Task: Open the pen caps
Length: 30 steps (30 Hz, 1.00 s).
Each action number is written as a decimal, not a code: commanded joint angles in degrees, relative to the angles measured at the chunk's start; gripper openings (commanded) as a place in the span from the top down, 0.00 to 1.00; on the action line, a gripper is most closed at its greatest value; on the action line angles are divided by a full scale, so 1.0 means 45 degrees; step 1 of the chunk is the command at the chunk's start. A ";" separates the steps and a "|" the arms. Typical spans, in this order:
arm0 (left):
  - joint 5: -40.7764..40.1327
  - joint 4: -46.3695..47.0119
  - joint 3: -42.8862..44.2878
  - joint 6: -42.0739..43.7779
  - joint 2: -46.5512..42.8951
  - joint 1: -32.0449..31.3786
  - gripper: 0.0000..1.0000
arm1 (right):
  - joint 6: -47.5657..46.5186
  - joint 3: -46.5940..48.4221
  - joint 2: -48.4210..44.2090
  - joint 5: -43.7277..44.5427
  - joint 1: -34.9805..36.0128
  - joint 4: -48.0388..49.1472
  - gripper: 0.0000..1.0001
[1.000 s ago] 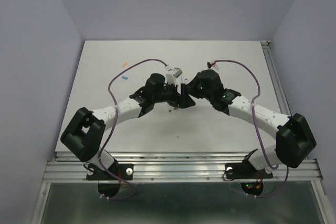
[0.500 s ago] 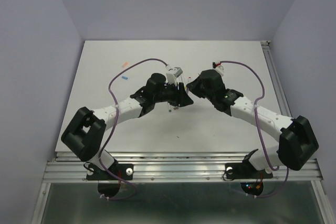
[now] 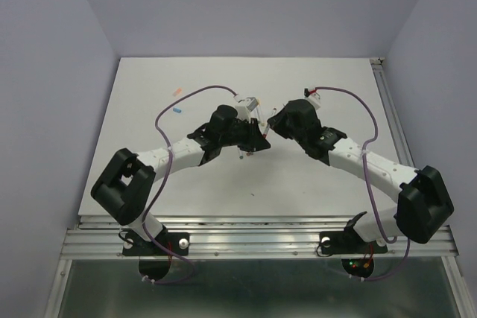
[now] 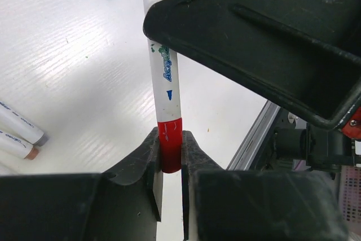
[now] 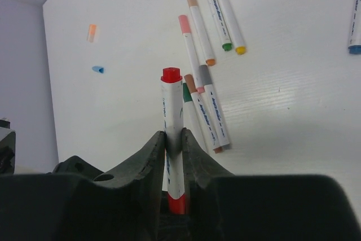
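Observation:
A white pen (image 4: 164, 71) with a red cap (image 4: 170, 149) is held off the table between both arms. My left gripper (image 4: 170, 137) is shut on the red cap, a finger pressed on each side. The barrel runs up behind the black body of the right gripper (image 4: 265, 43). In the right wrist view my right gripper (image 5: 173, 136) is shut on the same pen's barrel (image 5: 171, 105). Its red end (image 5: 171, 75) sticks out past the fingertips. In the top view the left gripper (image 3: 252, 139) and the right gripper (image 3: 271, 126) meet at mid-table.
Several capped pens (image 5: 197, 26) lie on the white table beyond the right gripper, and one blue-ended pen (image 5: 355, 21) at the right edge. A loose orange cap (image 3: 177, 90) and a blue cap (image 3: 177, 109) lie at the far left. Purple cables (image 3: 186, 98) arc over both arms.
My left gripper has shut on the red cap. The left arm has shifted slightly right and the right arm's elbow has swung out a little.

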 commanded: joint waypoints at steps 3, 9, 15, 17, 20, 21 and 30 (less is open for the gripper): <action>0.0512 0.1694 0.0249 0.0041 -0.0424 -0.0343 1.00 | -0.0175 -0.0133 0.0059 -0.0715 0.0243 0.0517 0.67; 0.0435 0.1812 0.0112 -0.0233 -0.0424 -0.0499 1.00 | -0.0331 0.0160 0.0606 -0.0696 0.0243 0.0752 0.63; 0.0278 0.1734 -0.0492 -0.0799 -0.0736 -0.0656 1.00 | -0.0565 0.0628 0.0822 0.0416 0.0243 0.0500 0.79; 0.0102 0.1695 -0.0999 -0.0897 -0.0951 -0.0675 1.00 | -0.0701 0.0784 0.0959 0.0748 0.0243 0.0303 0.85; 0.0004 0.1656 -0.1722 -0.1112 -0.1438 -0.0753 1.00 | -0.0820 0.0863 0.1056 0.1313 0.0243 0.0362 0.99; -0.0015 0.1656 -0.1917 -0.1228 -0.1517 -0.0811 1.00 | -0.0897 0.0883 0.1096 0.1510 0.0243 0.0362 0.99; 0.0257 0.1636 -0.4514 -0.1717 -0.2940 -0.1203 1.00 | -0.2108 0.2170 0.2051 0.2801 -0.0263 0.0089 0.99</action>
